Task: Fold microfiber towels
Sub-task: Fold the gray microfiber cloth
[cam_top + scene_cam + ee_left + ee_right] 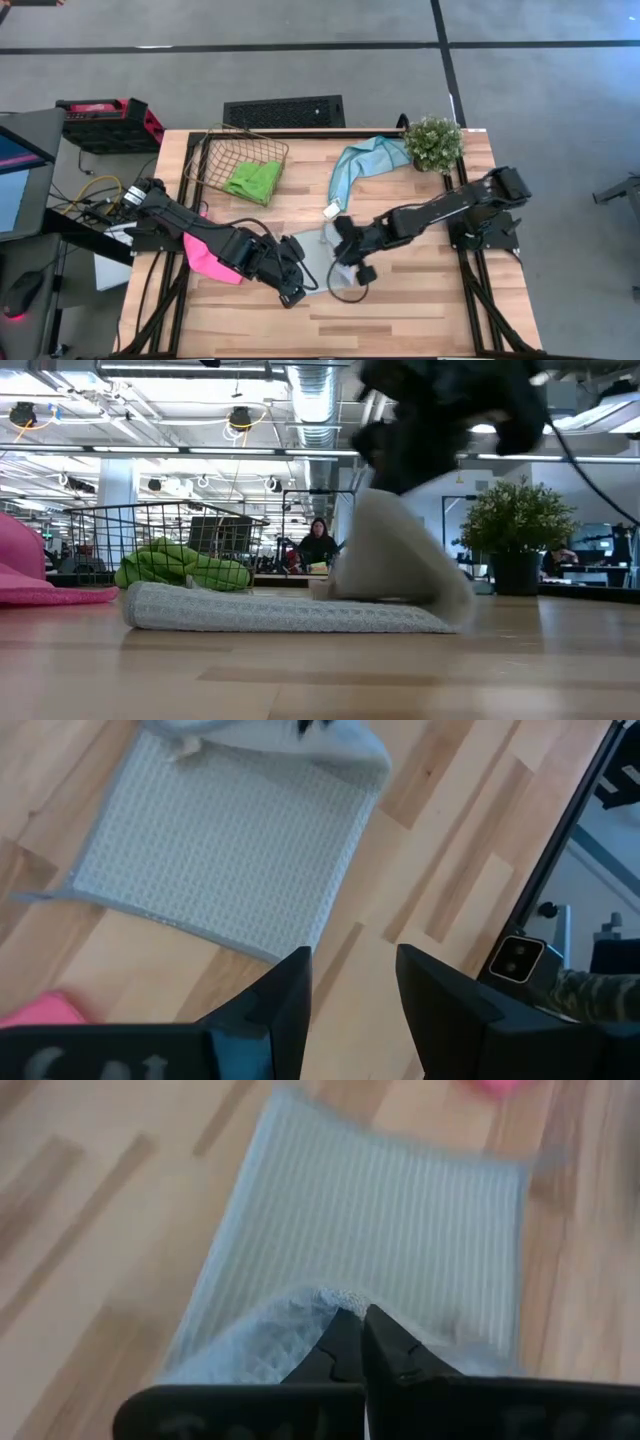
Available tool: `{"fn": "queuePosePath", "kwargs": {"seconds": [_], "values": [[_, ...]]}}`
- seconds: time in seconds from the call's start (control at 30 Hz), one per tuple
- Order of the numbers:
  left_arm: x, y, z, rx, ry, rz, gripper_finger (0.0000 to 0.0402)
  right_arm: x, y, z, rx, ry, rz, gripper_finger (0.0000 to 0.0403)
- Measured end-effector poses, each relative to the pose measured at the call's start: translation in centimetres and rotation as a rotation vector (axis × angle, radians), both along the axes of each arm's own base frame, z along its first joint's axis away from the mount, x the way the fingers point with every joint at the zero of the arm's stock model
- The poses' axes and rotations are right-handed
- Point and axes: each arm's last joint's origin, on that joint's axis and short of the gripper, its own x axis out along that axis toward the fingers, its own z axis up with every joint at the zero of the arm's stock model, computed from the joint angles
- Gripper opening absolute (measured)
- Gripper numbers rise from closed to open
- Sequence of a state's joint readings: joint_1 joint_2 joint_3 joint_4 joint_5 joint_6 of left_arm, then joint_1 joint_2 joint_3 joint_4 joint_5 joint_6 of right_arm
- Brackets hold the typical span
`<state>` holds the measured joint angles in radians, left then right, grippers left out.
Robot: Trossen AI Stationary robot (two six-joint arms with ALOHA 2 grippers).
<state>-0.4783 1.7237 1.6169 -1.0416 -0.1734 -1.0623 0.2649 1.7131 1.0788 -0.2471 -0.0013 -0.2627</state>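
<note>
folding the grey towel (312,252) well, i judge, means carrying the pinched edge low and straight across to the far edge, so corners meet before letting go, while the flat part stays put on the desk (420,310). the right hand (352,1342) is closed tight on one edge of that towel, which rises from the flat cloth up into its fingers; the rest lies spread on the wood just beyond the fingertips. the left hand (352,995) hangs with its fingers apart, holding nothing, just off the towel's other side, near enough to pin that side if it slides. the pink towel (212,255) lies by the left arm, the green towel (253,180) sits in the wire basket (215,150), and the blue towel (365,160) lies beside the potted plant (433,143)
</note>
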Motion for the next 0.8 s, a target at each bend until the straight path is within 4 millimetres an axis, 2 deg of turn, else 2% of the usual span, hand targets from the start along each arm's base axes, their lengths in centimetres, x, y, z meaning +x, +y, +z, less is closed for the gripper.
{"fn": "queuePosePath", "kwargs": {"seconds": [0.27, 0.43, 0.67, 0.8], "values": [[-0.3, -0.3, -0.1, -0.012, 0.018, 0.034, 0.0140, 5.1, 0.6, 1.0, -0.032, -0.082, 0.041, 0.0005], [-0.5, -0.5, -0.1, 0.015, 0.010, 0.036, 0.0140, 7.6, 0.8, 1.7, -0.067, -0.136, 0.083, 0.0005], [-0.7, -0.8, -0.1, 0.012, 0.006, 0.043, 0.0140, 9.3, 1.6, 0.0, -0.028, -0.091, 0.134, 0.0008], [-0.8, -1.0, -0.1, 0.009, 0.007, 0.048, 0.0140, 9.5, 1.6, -0.5, -0.026, -0.072, 0.126, 0.0034]]}}
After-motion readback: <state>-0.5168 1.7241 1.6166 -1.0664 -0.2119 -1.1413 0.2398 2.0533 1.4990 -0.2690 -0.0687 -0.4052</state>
